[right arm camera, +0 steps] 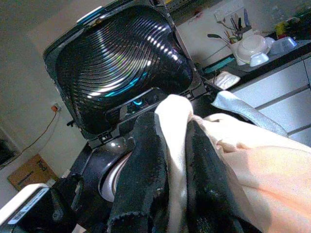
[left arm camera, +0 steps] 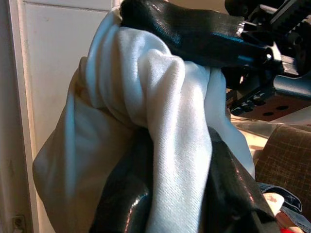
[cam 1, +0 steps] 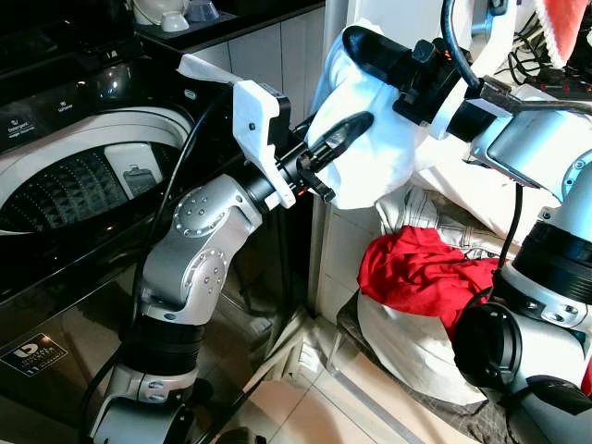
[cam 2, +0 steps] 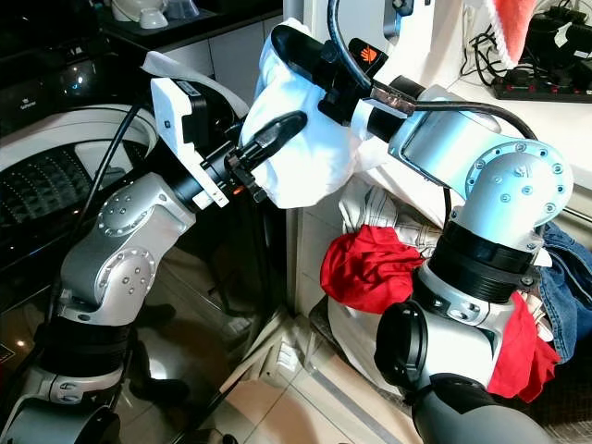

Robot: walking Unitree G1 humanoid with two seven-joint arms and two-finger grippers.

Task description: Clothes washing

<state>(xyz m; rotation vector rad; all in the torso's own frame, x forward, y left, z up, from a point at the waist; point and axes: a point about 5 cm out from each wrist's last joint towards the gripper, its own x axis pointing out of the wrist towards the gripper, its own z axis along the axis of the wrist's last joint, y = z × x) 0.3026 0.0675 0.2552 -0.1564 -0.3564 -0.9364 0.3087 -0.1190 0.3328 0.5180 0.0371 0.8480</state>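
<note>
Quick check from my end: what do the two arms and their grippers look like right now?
Both arms are silver with rounded, bolt-dotted joints and black segments. The left gripper and right gripper have long glossy black jaws on white wrist housings. Black cables run along each arm; the right wrist bears a small orange mark.

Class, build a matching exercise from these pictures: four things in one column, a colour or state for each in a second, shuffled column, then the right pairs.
Things
1. white cloth
2. washing machine lid
3. garment on the laundry pile
4. right gripper

States
A. red
B. raised open
C. held up by both grippers
D. shut on cloth

Pairs: 1-C, 2-B, 3-A, 4-D
</note>
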